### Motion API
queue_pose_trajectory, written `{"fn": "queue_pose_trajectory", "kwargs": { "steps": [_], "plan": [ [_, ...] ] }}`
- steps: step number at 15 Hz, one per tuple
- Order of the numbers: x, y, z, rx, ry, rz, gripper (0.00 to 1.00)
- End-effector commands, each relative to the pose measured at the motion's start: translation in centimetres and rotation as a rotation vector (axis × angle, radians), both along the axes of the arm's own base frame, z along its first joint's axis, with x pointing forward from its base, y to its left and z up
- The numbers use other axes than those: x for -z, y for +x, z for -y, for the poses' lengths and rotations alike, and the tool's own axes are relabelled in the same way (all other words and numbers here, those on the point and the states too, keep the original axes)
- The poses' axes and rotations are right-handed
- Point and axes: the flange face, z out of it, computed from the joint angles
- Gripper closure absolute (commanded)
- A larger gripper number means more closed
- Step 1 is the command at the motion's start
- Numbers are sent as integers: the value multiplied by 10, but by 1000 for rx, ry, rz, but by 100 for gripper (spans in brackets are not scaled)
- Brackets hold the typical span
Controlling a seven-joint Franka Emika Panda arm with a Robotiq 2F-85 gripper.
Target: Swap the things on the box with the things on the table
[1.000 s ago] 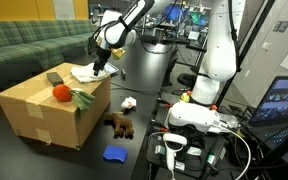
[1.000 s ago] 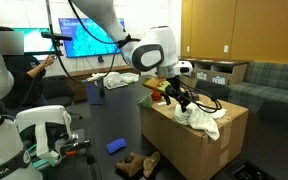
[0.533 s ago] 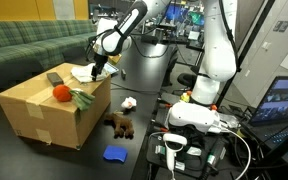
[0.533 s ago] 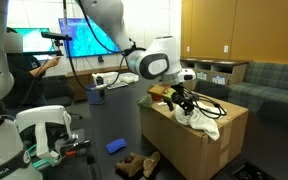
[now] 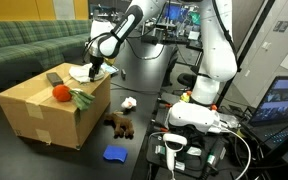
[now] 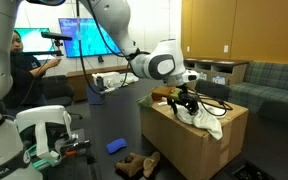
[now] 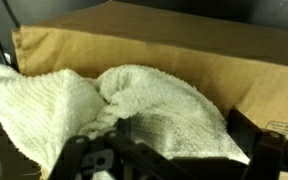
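Note:
The tan cardboard box [image 5: 39, 112] [image 6: 206, 145] stands on the glossy black table [image 5: 84, 160] [image 6: 109, 125]. On its top lie a white towel [image 5: 82, 72] [image 6: 201, 121] [image 7: 144, 110], a red ball [image 5: 59, 93], a green item [image 5: 81, 100] and a dark grey object [image 5: 55, 78]. My gripper [image 5: 96, 70] [image 6: 184, 100] [image 7: 169, 160] hangs open just over the towel at the box's far corner, one jaw on each side of the cloth, gripping nothing. On the table lie a brown plush toy [image 5: 120, 125] [image 6: 137, 164], a blue object [image 5: 114, 153] [image 6: 117, 146] and a small white item [image 5: 128, 103].
My white robot base [image 5: 199, 105] with cables stands beside the box. A laptop [image 5: 282, 100] sits at the edge. A couch [image 5: 24, 45] is behind the box. A grey cylinder [image 5: 144, 65] stands behind the arm, and a person sits by a screen [image 6: 84, 35].
The arm has shifted slightly and lowered the gripper closer onto the towel. The jaws stayed open and the towel has shifted a little, but the other objects have not moved.

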Motion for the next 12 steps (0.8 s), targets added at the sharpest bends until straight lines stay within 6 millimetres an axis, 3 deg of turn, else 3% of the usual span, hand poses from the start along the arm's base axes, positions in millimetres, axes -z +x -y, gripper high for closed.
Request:
{"fn": "queue_pose_trajectory", "kwargs": {
  "steps": [1, 9, 11, 12],
  "plan": [
    [-3, 14, -6, -15, -23, -44, 26],
    [-18, 18, -5, -39, -41, -121, 89],
    [-23, 17, -1, -35, -53, -115, 100],
    [-28, 15, 2, -37, -57, -114, 100]
  ]
}}
